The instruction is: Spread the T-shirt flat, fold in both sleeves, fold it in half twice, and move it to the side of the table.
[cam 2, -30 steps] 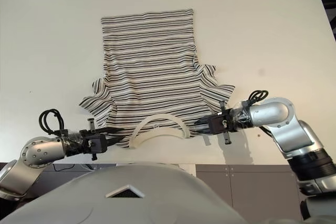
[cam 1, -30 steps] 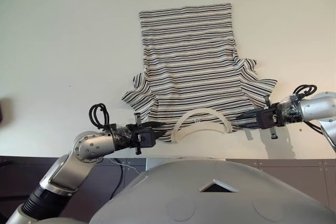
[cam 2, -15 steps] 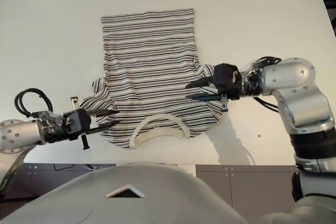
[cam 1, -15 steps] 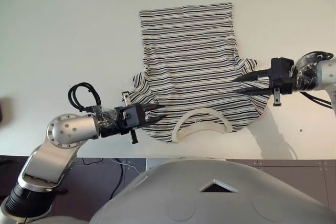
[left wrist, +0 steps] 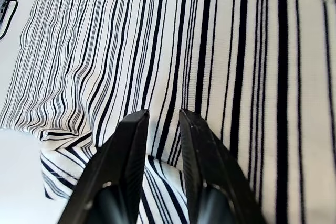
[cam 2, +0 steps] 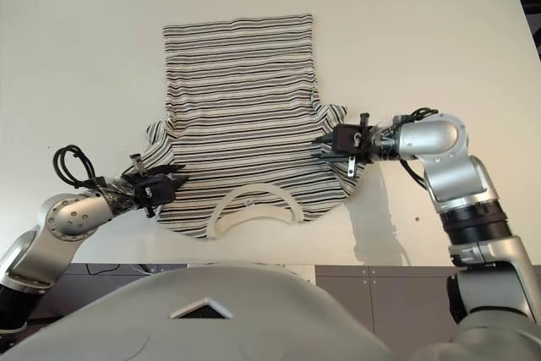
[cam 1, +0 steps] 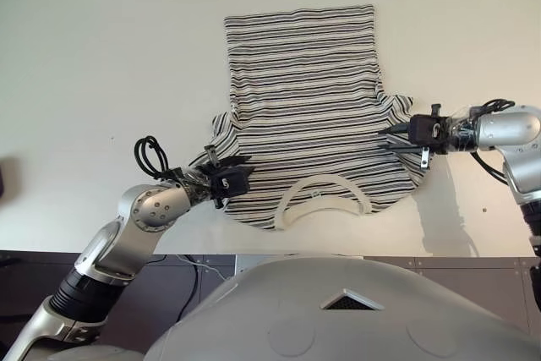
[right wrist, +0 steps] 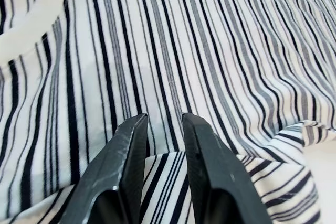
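The white table carries the striped T-shirt, which lies flat with its hem on the far side from both grippers and its neck on the near side. It stretches between the two arms, and each gripper sits over one flank of it.

The left gripper rests low over the shirt's left shoulder area, tips pointing inward across the fabric. Its fingers stand slightly apart with nothing between them. Striped cloth shows through the gap, and the turned-in left sleeve lies just beside and beneath them.

The right gripper sits opposite, well apart from the left one, tips also aimed inward over the shirt. Its fingers are parted by a narrow gap and clamp nothing. The doubled-over right sleeve lies just beside them, on top of the body cloth.

The white collar arcs between the two grippers.
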Tool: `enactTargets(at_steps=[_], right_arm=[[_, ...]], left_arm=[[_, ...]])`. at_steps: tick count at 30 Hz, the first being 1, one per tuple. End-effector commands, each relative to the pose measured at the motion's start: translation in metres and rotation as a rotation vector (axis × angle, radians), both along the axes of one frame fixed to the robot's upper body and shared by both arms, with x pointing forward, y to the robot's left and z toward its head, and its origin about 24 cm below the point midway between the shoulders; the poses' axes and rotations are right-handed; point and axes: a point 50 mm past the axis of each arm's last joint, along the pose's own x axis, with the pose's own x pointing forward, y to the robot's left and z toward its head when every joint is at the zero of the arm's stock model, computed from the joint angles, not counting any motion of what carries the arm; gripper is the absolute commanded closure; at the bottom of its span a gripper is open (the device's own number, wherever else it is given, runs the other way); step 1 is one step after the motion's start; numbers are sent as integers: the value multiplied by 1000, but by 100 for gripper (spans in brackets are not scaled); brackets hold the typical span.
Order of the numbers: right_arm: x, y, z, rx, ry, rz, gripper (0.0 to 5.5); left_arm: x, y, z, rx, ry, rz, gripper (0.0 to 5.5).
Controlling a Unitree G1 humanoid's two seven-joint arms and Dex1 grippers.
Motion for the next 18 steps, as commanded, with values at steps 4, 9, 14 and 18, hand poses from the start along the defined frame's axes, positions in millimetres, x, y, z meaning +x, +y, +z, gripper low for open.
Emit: enactTargets(at_steps=[4,9,14,18], right_arm=[[-8,4,4,-3,-10,-1,430],[-13,4,15,11,14,14,430],[-11,6,25,52,20,0,430],[0,5,33,79,-4,-42,430]], left_arm=[[-9,25,-3,80,93,-103,444],[-13,23,1,27,115,-99,444],[-2,26,7,16,39,-75,444],[8,21,16,-41,-11,-80,444]])
